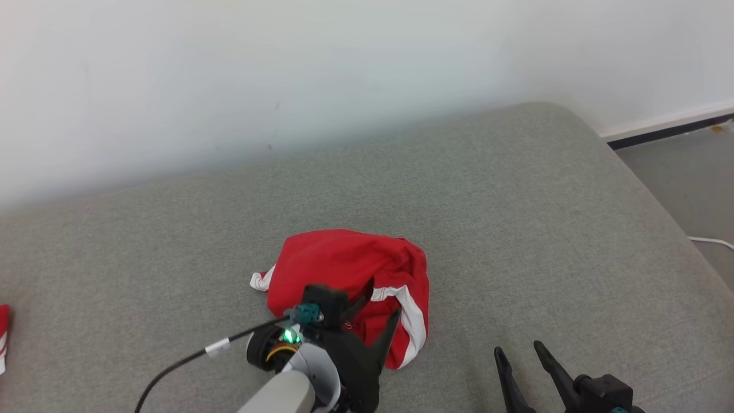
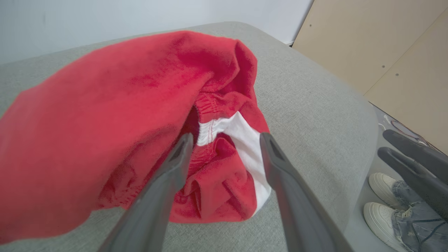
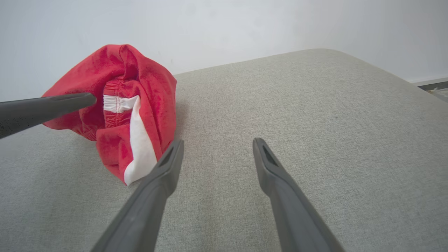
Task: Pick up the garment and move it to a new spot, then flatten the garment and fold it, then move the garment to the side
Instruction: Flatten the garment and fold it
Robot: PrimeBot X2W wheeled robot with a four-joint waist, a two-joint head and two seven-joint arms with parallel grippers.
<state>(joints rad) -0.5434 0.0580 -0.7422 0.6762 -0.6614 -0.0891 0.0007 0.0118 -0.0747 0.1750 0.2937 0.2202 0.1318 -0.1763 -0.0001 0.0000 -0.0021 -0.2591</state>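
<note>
And here we are over the bed (image 1: 516,189), grey fabric top, with the garment (image 1: 338,264) sitting in a crumpled red heap near its middle, a white stripe running down its right side and a white-edged corner poking out on the left. The left gripper (image 1: 381,307) hangs right over the near edge of that heap, jaws spread wide. From the left wrist view its two dark fingers (image 2: 168,178) frame the gathered waistband and the white stripe, with nothing pinched between them; whether the tips touch the cloth, hard to say from here. A black cable (image 1: 189,358) trails off the left wrist toward the lower left, and a green light glows on the wrist itself. Over on the right, the right gripper (image 1: 519,347) sits low at the bottom edge, jaws spread too, holding nothing, its fingers pointing up over bare grey fabric. In the right wrist view the heap lies just beside its left finger, slightly ahead. Behind it all runs a pale wall (image 1: 344,74), and the bed's rounded corner drops to a grey floor (image 1: 688,183) on the right, where a white cord (image 1: 711,241) lies. At the far left edge, a scrap of red and white cloth (image 1: 3,338) peeks in. The left wrist view also catches a person's white shoes (image 2: 379,185) and denim hems beside the bed, with tan panels (image 2: 367,45) beyond.
</note>
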